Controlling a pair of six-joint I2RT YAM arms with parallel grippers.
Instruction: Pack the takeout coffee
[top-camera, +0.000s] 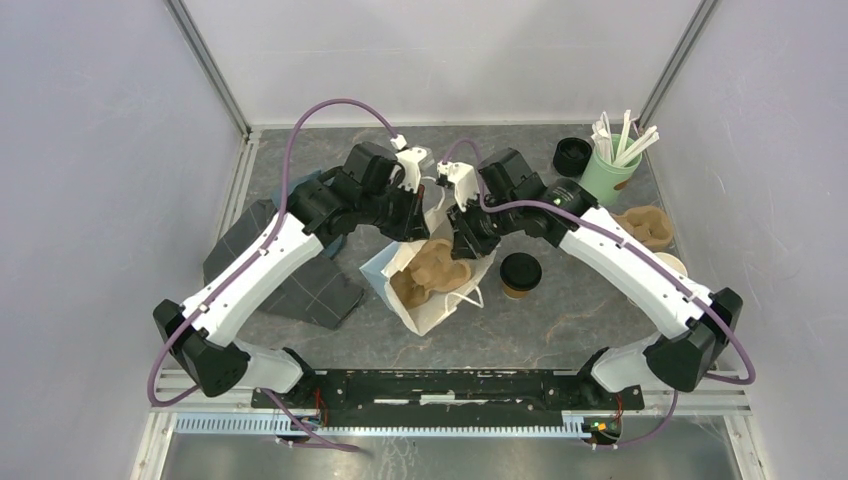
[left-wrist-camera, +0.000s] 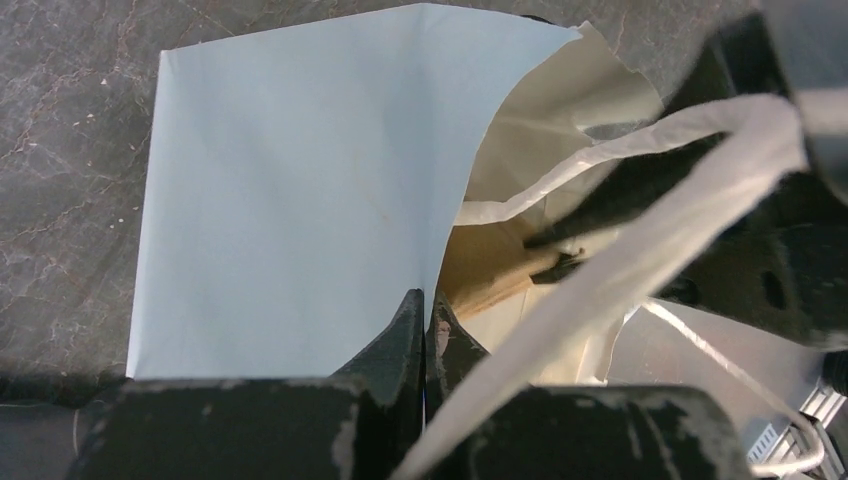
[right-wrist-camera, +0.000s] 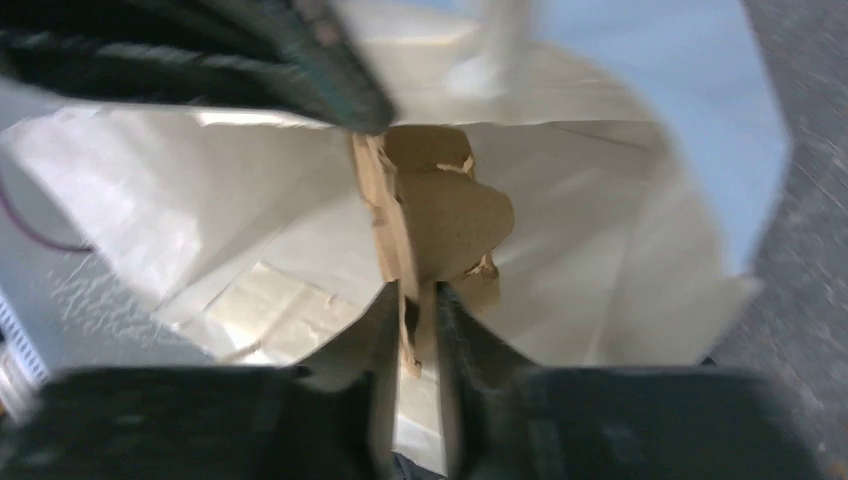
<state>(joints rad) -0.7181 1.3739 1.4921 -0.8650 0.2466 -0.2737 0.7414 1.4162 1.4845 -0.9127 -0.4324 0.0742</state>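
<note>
Left claw pinches the smooth paper bag; right claw slightly parted around the fibrous pulp carrier

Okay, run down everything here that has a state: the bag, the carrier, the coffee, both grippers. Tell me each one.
paper bag: open, mouth up.
pulp carrier: inside the bag, empty.
takeout coffee: lidded, upright on the table, outside the bag.
left gripper: shut on the bag's rim.
right gripper: slightly open, carrier's edge between its fingers.
green cup: upright, holding sticks.
</note>
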